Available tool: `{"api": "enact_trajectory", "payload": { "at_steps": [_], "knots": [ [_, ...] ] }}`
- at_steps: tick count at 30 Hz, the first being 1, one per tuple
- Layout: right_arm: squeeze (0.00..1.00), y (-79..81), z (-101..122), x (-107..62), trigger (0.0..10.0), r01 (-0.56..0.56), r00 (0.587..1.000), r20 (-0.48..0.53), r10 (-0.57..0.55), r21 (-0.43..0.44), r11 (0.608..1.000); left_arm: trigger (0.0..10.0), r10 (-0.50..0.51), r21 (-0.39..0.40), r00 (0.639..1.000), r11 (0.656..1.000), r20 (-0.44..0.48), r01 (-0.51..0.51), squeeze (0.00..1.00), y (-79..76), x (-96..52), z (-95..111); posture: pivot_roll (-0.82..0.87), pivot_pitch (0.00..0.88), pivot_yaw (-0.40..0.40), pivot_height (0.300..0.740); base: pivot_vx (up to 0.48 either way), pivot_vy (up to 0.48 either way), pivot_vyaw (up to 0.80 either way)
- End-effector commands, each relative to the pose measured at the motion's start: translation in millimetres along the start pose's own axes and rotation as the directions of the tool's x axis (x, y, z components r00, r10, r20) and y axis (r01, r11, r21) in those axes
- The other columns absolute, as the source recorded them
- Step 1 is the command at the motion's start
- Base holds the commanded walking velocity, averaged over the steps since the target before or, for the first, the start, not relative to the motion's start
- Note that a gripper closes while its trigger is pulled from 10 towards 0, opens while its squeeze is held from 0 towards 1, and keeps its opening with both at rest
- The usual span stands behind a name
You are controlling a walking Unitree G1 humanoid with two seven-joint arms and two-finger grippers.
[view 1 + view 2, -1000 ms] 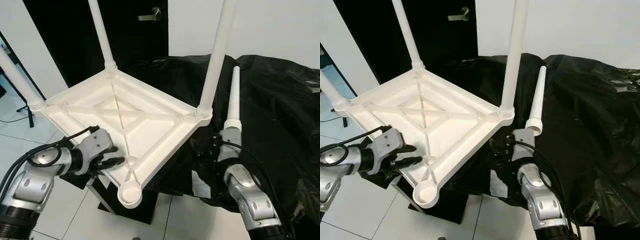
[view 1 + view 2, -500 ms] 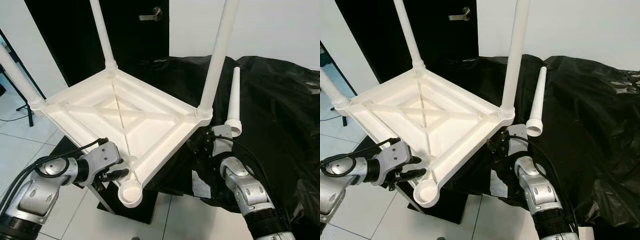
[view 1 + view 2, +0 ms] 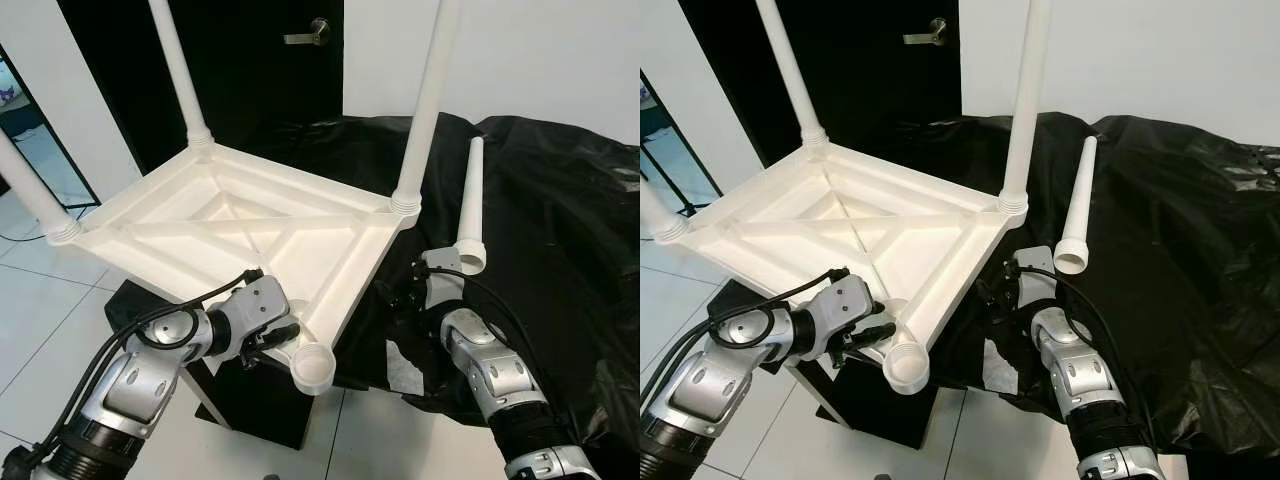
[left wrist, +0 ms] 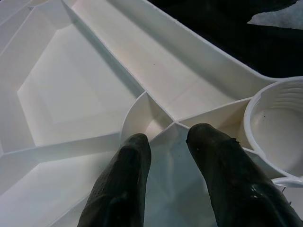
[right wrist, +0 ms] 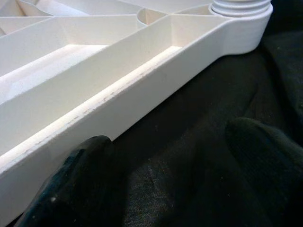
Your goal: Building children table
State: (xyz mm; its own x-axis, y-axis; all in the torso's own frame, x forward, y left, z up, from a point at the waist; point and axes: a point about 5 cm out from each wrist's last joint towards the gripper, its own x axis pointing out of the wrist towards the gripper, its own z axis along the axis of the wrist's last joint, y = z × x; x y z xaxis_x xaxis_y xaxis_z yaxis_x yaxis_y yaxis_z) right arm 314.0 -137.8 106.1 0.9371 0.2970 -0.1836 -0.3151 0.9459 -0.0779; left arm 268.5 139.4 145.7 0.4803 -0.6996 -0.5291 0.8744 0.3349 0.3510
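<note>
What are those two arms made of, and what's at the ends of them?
Both arms are silver-grey metal segments with rounded joints and black bands near the base. Loose black cables loop along the outside of each. The left gripper sits on a pale grey wrist block; the right gripper is similar. Each ends in two long black fingers with rounded tips and a finely dotted, rubbery-looking surface.

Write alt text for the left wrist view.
Two black fingers of the left gripper straddle a thin rib on the ribbed underside of a white plastic tabletop. Beside them sits an empty round leg socket at the tabletop's corner.
</note>
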Motion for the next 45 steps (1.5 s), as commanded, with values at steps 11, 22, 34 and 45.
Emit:
{"api": "enact_trajectory", "payload": {
  "at_steps": [11,22,34,45],
  "knots": [
    [0.0,5.4,-1,-16.5,10.0,-0.045,0.998,0.051,0.047,-0.036,0.998,10.0,-0.016,0.086,0.998,0.996,-0.057,0.021,0.0,24.9,-34.7,-10,0.05,0.0,0.019,0.74,0.0,0.0,0.0],
    [0.0,9.9,-3,-33.4,10.0,-0.088,0.993,0.073,0.091,-0.043,0.995,10.0,-0.31,0.068,0.945,0.946,-0.109,0.318,0.0,7.1,-55.2,-24,0.03,0.0,0.024,0.74,0.0,0.0,0.0],
    [0.0,7.3,2,-34.4,10.0,-0.078,0.994,0.078,0.082,-0.045,0.996,10.0,-0.217,0.124,0.971,0.966,-0.1,0.228,0.0,20.6,-37.5,-18,0.02,0.0,0.026,0.74,0.0,0.0,0.0],
    [0.0,5.9,5,-32.0,10.0,-0.084,0.993,0.082,0.088,-0.049,0.995,10.0,-0.208,0.208,0.947,0.943,-0.244,0.26,0.0,30.6,-33.0,-29,0.02,0.0,0.031,0.74,0.0,0.0,0.0]
  ]
}}
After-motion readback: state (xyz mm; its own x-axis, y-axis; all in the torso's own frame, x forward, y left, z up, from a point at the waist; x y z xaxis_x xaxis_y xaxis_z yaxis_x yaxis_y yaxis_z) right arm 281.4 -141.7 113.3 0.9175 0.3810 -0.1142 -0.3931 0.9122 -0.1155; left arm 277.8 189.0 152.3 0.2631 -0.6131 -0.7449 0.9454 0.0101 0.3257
